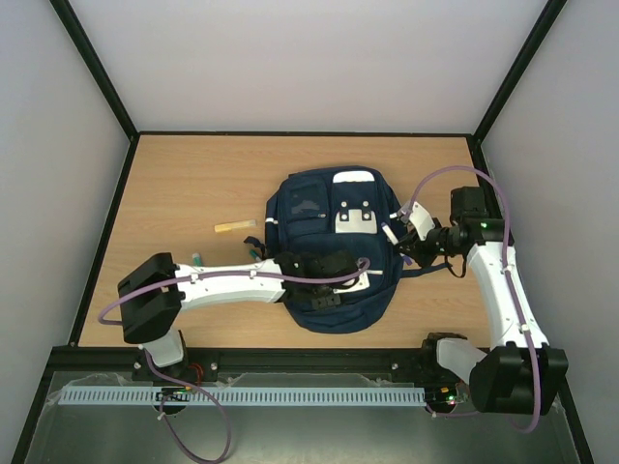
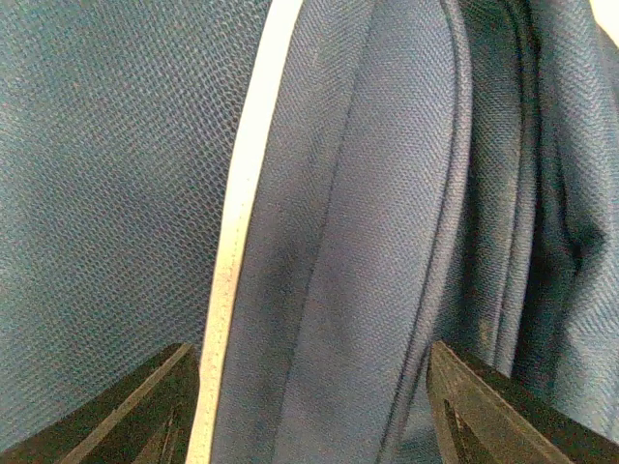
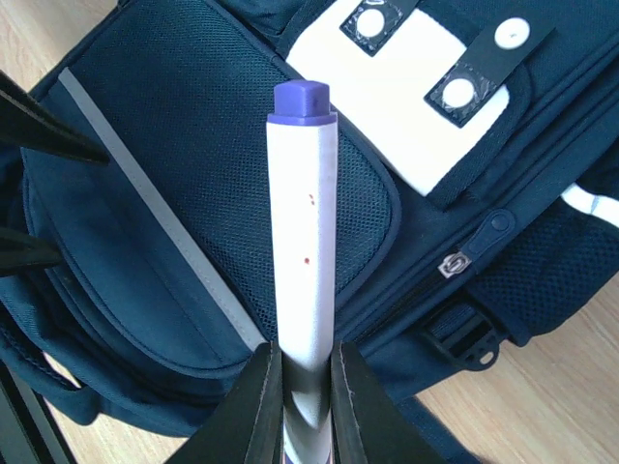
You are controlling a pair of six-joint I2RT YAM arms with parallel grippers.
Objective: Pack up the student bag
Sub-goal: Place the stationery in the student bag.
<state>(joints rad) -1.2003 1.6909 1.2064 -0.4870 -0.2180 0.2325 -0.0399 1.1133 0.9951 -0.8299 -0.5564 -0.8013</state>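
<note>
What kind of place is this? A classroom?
Probably a robot test booth, not a classroom: plain white walls box in a wooden table, two robot arms sit at its edge, and the right claw holds a pen by the student bag.

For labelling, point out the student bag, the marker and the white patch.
student bag [image 1: 358, 309], top view, lower fabric.
marker [image 3: 303, 222], right wrist view, white barrel.
white patch [image 3: 387, 106], right wrist view, centre.

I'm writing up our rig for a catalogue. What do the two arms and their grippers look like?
The left arm and right arm have white tubular links between chunky black joint housings. A lilac cable loops along each. A small green light glows near the right wrist. The left gripper and right gripper each have two dark, wedge-shaped fingers.
</note>
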